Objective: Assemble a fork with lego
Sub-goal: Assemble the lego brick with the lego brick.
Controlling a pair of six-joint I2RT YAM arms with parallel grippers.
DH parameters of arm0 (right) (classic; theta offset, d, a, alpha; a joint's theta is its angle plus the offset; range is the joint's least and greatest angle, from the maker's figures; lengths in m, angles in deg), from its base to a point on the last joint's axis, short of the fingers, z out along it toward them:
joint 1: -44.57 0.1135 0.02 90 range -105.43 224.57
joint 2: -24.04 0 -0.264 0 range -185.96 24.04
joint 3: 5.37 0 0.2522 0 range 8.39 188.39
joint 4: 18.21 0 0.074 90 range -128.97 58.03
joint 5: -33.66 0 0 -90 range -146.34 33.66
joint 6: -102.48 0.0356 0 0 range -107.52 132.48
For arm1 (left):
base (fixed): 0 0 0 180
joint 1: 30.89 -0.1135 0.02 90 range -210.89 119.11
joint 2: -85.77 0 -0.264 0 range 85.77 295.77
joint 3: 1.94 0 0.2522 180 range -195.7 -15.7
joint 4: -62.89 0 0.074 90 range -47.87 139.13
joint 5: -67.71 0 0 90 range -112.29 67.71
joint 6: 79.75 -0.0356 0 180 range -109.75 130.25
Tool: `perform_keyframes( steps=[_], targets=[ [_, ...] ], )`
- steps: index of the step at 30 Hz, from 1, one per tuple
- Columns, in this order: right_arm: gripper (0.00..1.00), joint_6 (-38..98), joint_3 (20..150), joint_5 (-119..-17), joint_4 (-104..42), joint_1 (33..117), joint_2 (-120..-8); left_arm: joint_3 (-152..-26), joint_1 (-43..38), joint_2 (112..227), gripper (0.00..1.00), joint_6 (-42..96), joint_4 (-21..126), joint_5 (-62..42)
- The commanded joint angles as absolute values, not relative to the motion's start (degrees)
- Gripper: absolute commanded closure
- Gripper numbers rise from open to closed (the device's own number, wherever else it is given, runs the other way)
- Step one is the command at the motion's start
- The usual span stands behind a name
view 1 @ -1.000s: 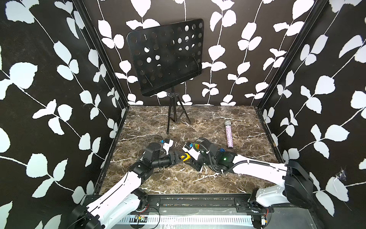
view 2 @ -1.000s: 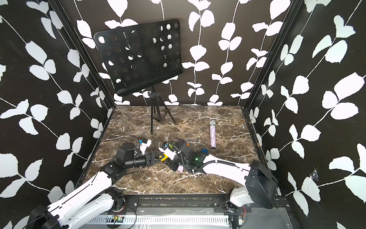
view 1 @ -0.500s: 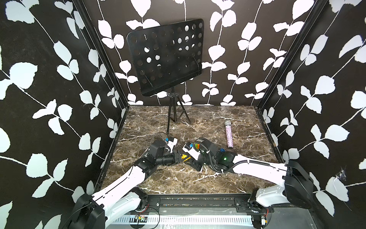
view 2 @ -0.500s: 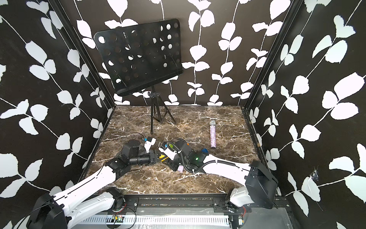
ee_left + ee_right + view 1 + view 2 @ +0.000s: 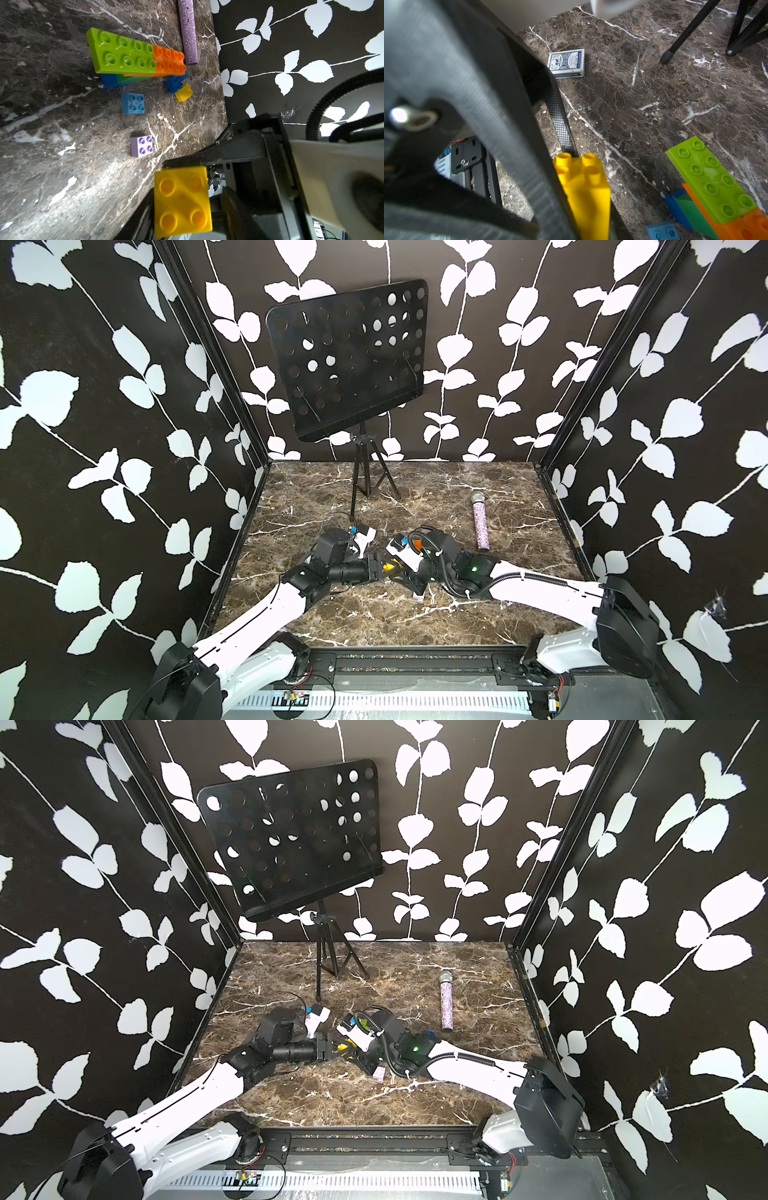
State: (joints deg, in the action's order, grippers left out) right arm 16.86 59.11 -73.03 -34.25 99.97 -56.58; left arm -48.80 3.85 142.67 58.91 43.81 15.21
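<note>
subject: yellow brick (image 5: 182, 201). it is square with four studs and is carried clear of the marble table (image 5: 374, 622) near the front middle, where both arms meet. in both top views it shows as a small yellow patch between the two tool heads.

right gripper (image 5: 398, 571): clamped on the yellow brick. in the left wrist view one of its black fingers (image 5: 212, 154) lies flat along an edge of the brick, whose studs face that camera. in the right wrist view the brick rises from the lower edge of the frame, studs pointing away toward the other arm.

left gripper (image 5: 376, 566): directly opposite, at the stud end of the brick. one textured finger (image 5: 560, 124) reaches down to the studs; contact cannot be confirmed. its jaws stand partly apart.

partly built fork (image 5: 135, 56): lying flat on the table, a lime oblong and an orange oblong end to end over blue and green bricks. it sits just beyond the grippers' meeting point, toward the right, mostly hidden under the right wrist in the top views. neither gripper touches it.

loose lego near it, all on the table: light blue square (image 5: 133, 103), lilac square (image 5: 142, 146), dark blue square (image 5: 176, 83), small yellow piece (image 5: 184, 92).

other items: glittery microphone (image 5: 481, 526), card box (image 5: 566, 63), music stand (image 5: 347, 360).
</note>
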Motion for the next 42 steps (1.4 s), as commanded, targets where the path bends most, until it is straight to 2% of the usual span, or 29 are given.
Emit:
perform_keyframes(
  steps=[1,12,21,35,39,42],
  targets=[
    [0.74,16.2,58.2,-70.8,-34.9,99.6,-55.5,-50.6,4.2,142.5,0.51,57.2,43.1,17.4],
    [0.74,16.4,58.3,-70.4,-35.0,99.3,-55.9,-49.7,4.2,144.2,0.59,57.6,45.2,19.7],
    [0.70,16.6,58.4,-72.3,-35.1,98.7,-56.0,-49.5,4.2,145.4,0.69,57.1,46.9,21.0],
    [0.55,16.5,58.5,-77.8,-36.4,96.6,-55.3,-49.6,4.2,146.4,0.79,55.2,46.5,21.3],
    [0.46,15.5,58.5,-82.4,-37.7,94.4,-53.5,-51.9,4.1,147.5,0.80,50.6,42.0,21.2],
    [0.45,12.9,59.8,-84.2,-42.5,92.9,-52.2,-55.2,4.1,149.6,0.81,45.2,36.7,21.0]
  ],
)
